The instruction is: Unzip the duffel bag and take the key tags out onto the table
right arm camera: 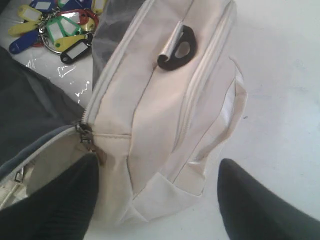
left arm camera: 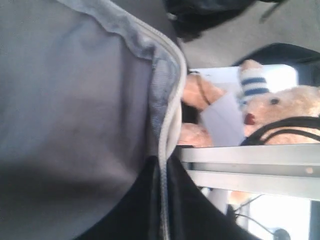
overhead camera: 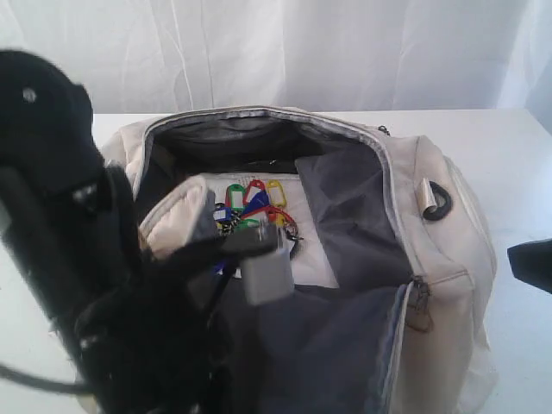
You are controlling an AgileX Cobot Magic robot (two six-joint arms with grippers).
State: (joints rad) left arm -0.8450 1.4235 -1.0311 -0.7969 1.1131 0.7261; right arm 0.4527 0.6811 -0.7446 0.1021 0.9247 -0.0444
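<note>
Bag: the duffel (overhead camera: pixel 440 250) lies across the middle of the tabletop (overhead camera: pixel 509 155); its main zip is already open, and the grey lining flap is folded back on the right.
Tags: the key tags (overhead camera: pixel 254 203) are inside the bag, left of its middle, heaped on a white panel (overhead camera: pixel 315 246); none are out yet.
Left hand: the left hand (overhead camera: pixel 254 254) is down in the opening, just near of the tags; it is nearly closed, most likely on something, but I cannot tell whether it touches them; its wrist camera shows only lining and zip.
Right hand: the right hand (right arm camera: pixel 157 162) hangs off the bag's right end with its fingers (right arm camera: pixel 55 200) part open and nothing between them but air above the bag's end.
Handling, tags: probably light, stiff, slick plastic; linked by rings, so the bunch should come up together and swing; a flat tag may slip from a pinch.
Hold, tags: best at the knot of rings in the middle of the heap, or across one tag's flat faces close to its ring.
Handling, bag: soft cloth that sags; the flaps could slump over the opening or catch a finger.
Stage: unzipping looks done; lifting the tags out remains.
</note>
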